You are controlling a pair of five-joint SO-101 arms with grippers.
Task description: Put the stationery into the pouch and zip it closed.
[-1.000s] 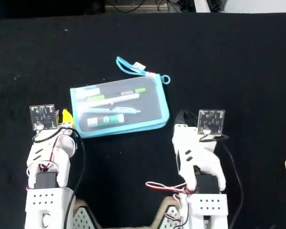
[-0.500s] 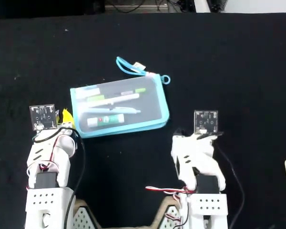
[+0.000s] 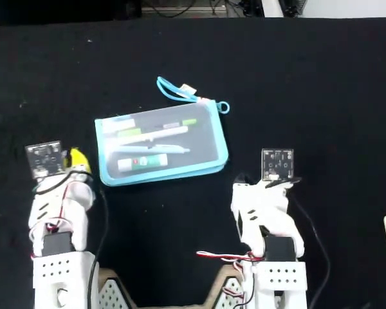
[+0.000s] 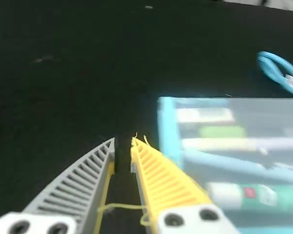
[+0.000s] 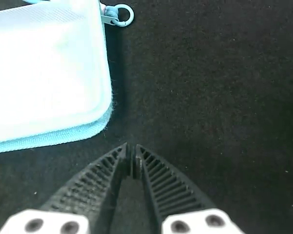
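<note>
Left arm (image 3: 58, 206) has swung out from the pouch (image 3: 161, 143) in the high view, right arm (image 3: 267, 212) folded by its base — pouch flat on the table (image 3: 309, 96) between them, pens (image 3: 157, 134) and glue stick (image 3: 141, 162) showing inside. Left wrist view adds what the overhead can't: left gripper (image 4: 123, 142), fingers all but together and holding nothing, just beside the pouch's blue edge, so a careless swing back could shove it askew. Right wrist view has the right gripper (image 5: 133, 147) pinched closed, empty, and the zip pull (image 5: 118, 13) at the corner — if that pull sits short of its end, stationery could slip out.
</note>
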